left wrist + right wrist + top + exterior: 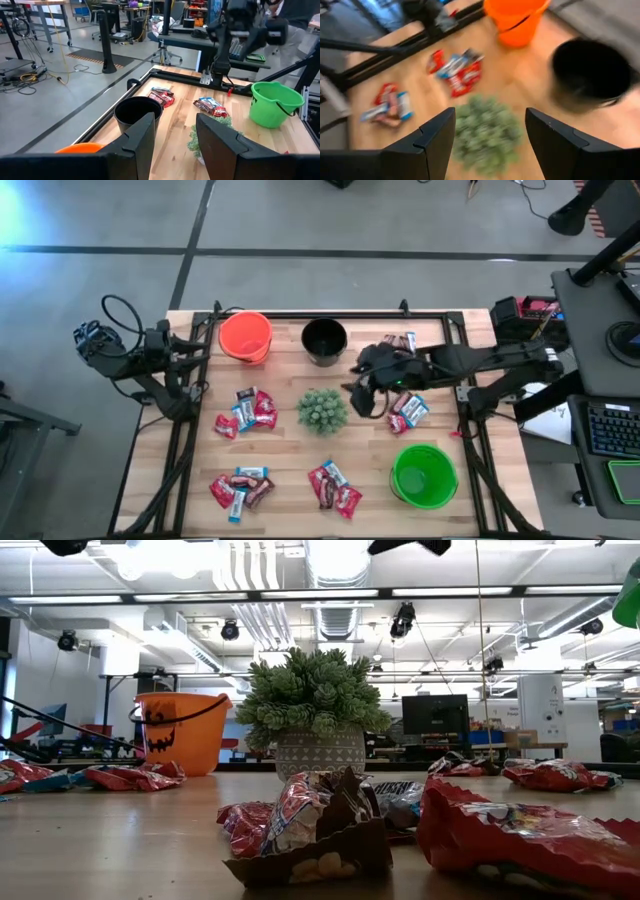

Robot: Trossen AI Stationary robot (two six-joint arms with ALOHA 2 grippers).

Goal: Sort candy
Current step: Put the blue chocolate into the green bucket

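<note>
Right gripper (362, 392): jaws spread wide, empty, above the table (290, 460) between the plant ball (322, 410) and black bucket (324, 341). Left gripper (174, 145): jaws parted, empty, parked at the table's left edge. Candy (246, 410): several heaps scattered around the plant, one (408, 411) just right of the right gripper.

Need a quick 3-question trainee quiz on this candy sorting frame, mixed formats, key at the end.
1. True or false: the right gripper is open and empty.
2. Which bucket stands nearest the potted plant? A) orange bucket B) black bucket C) green bucket
3. Fill in: the left gripper waits at the table's ____ edge.

Key: 1 true; 2 B; 3 left.
</note>
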